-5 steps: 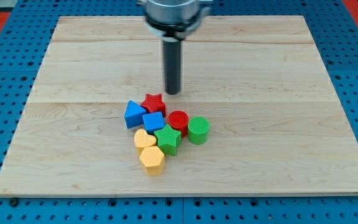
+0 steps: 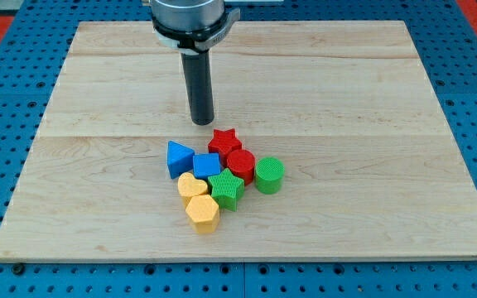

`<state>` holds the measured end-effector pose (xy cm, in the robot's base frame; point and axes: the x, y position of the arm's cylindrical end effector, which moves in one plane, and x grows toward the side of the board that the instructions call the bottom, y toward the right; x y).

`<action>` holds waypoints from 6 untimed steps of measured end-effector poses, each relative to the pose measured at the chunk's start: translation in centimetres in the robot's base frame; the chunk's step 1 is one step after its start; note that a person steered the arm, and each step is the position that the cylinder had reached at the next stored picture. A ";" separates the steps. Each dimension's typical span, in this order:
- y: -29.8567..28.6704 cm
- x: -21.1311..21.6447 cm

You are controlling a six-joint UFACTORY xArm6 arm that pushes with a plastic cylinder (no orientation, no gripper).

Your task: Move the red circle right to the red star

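Observation:
The red circle (image 2: pixel 240 164) sits in a tight cluster of blocks below the board's middle. The red star (image 2: pixel 224 141) lies just above and left of it, touching it. My tip (image 2: pixel 202 122) stands on the board just above and left of the red star, a small gap away. A blue cube (image 2: pixel 207 165) lies left of the red circle. A green star (image 2: pixel 225 189) is below the red circle and a green cylinder (image 2: pixel 269 175) is at its right.
A blue triangle (image 2: pixel 179 157) is at the cluster's left. A yellow heart-like block (image 2: pixel 191 185) and a yellow hexagon (image 2: pixel 203 212) lie at the bottom left of the cluster. The wooden board (image 2: pixel 387 99) rests on a blue pegboard.
My tip moved left by about 35 pixels. The red star shifted right and slightly down, now touching the red circle. The red circle and green cylinder moved slightly right.

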<state>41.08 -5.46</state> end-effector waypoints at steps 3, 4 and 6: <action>12.6 -5.3; 16.0 6.1; 5.4 13.9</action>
<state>54.97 -0.07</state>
